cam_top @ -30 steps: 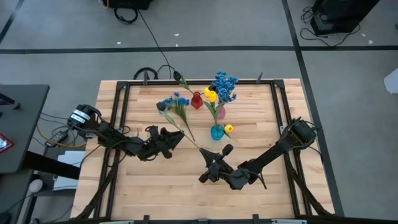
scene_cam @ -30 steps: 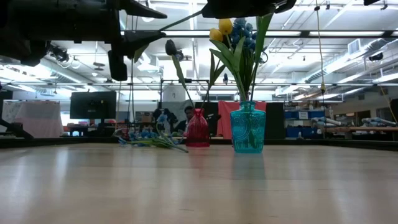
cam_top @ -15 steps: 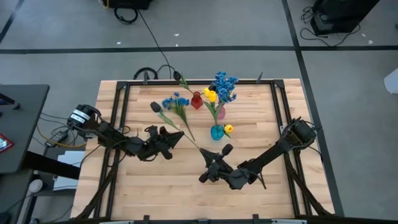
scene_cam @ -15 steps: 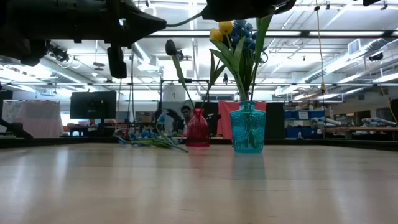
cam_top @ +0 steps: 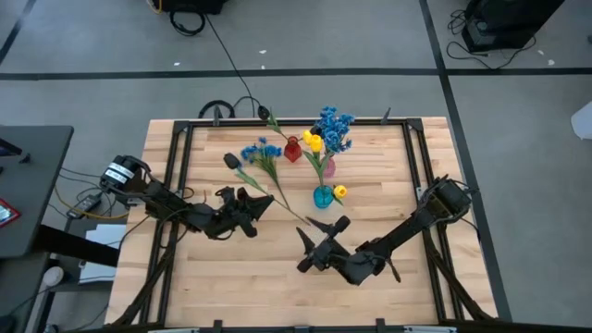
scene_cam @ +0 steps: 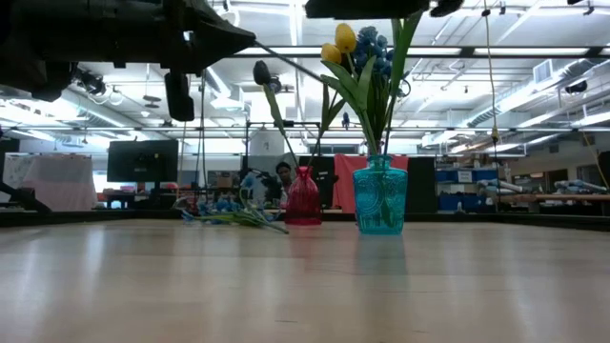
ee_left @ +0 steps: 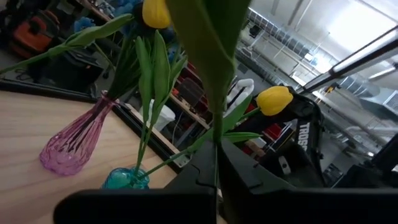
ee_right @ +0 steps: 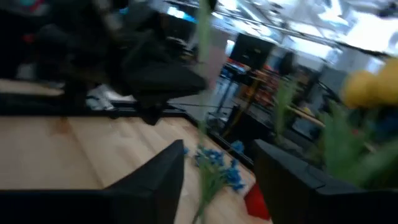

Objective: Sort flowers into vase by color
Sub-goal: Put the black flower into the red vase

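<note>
— What is seen carrying everything?
— A pale wooden-plank table framed by dark rails.
— What is set directly on it?
— A red vase, a pink vase and a teal vase are stood near the far edge. A spray of blue flowers is laid flat beside the red vase.

A lab: monitors, benches and strip lights beyond the table.
</note>
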Robot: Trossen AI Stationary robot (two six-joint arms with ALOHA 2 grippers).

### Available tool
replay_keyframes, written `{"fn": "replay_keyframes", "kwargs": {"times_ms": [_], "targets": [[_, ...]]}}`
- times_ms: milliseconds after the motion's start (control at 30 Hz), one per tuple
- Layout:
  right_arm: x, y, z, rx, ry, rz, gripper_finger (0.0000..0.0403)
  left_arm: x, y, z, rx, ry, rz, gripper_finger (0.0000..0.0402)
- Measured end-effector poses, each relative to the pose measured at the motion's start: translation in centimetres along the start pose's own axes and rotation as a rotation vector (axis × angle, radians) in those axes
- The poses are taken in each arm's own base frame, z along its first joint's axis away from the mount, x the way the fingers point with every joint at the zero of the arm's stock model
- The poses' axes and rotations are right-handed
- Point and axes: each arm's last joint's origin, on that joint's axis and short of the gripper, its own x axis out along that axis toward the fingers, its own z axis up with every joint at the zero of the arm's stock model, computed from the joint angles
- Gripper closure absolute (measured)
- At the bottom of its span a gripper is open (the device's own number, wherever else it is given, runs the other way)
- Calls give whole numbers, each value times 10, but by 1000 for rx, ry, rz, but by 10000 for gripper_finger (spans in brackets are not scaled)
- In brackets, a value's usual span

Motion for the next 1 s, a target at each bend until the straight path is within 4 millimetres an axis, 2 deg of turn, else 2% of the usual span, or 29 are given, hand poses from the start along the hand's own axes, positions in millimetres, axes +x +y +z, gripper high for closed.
{"fn": "replay_keyframes", "kwargs": {"times_ms": [167, 333, 733, 1000], "targets": [[-11, -3, 7, 94, 10, -55, 164, 0, 0, 0, 41, 14, -26, 392], [-23, -1, 10, 113, -1, -28, 137, 5, 3, 0, 53, 54, -92, 392], [-54, -23, 47, 216, -59, 79, 133, 17, 13, 4, 79, 128, -170, 392], [-59, -43, 68, 224, -79, 114, 134, 25, 18, 13, 144, 160, -157, 392]]}}
